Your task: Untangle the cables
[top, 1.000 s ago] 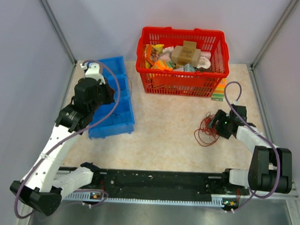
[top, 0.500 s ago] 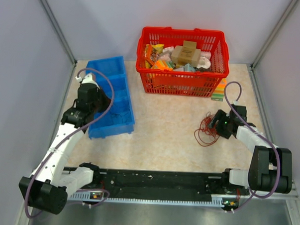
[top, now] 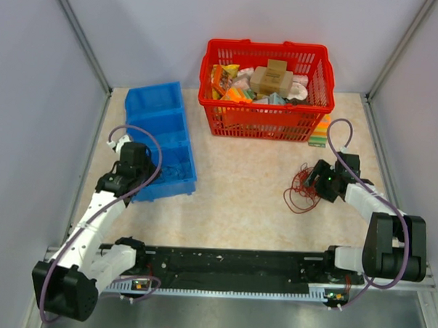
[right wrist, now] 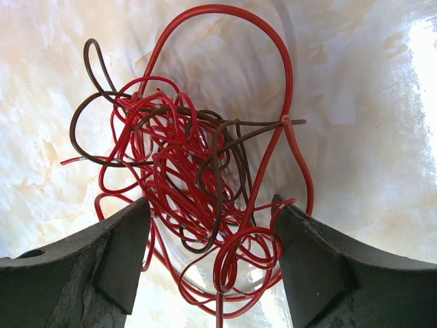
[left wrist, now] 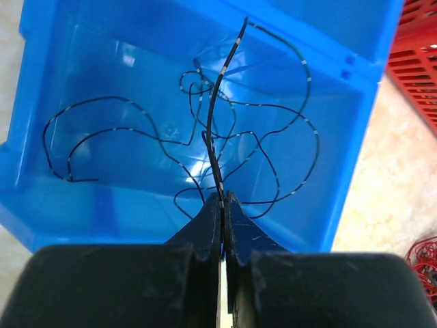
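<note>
Right gripper (right wrist: 212, 222) spread, straddling the cables (right wrist: 179, 164) at right, probably to grab the tangle. Left gripper (left wrist: 222, 199) pinches a black wire (left wrist: 213, 116) over the blue bin (left wrist: 362, 96) at left, presumably keeping it separate.

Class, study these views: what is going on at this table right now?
The left pincer is shut on a thin black wire whose loops lie in the blue bin. The right pincer is open, straddling the red and dark-red cable tangle on the table, which is not yet untangled.
</note>
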You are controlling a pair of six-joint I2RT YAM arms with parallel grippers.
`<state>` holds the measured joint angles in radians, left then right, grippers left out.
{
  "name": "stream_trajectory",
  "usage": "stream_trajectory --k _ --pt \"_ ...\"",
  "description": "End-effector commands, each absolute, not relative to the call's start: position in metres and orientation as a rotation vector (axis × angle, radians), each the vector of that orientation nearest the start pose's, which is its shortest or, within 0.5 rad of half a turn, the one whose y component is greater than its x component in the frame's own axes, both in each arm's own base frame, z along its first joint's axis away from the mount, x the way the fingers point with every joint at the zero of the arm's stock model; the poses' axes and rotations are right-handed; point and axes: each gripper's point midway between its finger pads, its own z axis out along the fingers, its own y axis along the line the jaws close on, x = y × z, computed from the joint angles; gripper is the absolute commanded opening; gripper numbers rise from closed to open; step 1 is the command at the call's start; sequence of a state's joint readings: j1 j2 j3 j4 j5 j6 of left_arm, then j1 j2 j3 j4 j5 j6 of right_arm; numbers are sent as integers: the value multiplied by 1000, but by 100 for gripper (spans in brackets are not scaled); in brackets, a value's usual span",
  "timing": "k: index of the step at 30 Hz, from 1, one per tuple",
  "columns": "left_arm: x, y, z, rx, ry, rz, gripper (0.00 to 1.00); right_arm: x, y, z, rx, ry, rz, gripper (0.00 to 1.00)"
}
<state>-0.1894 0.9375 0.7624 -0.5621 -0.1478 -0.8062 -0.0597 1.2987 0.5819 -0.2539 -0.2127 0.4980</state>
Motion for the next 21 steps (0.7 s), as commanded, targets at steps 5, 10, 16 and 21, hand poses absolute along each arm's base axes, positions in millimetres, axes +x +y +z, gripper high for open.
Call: stream_trajectory --k 5,10,16,21 --pt "288 -46 126 -818 2241 -231 0 280 44 27 599 2509 452 71" --pt "291 -61 128 -774 2341 -285 15 279 44 27 598 2512 453 71" --pt "275 -52 167 -721 2156 -329 64 280 45 26 594 2515 455 71" --pt "281 -53 199 -584 2021 -375 77 281 47 24 582 2528 452 71"
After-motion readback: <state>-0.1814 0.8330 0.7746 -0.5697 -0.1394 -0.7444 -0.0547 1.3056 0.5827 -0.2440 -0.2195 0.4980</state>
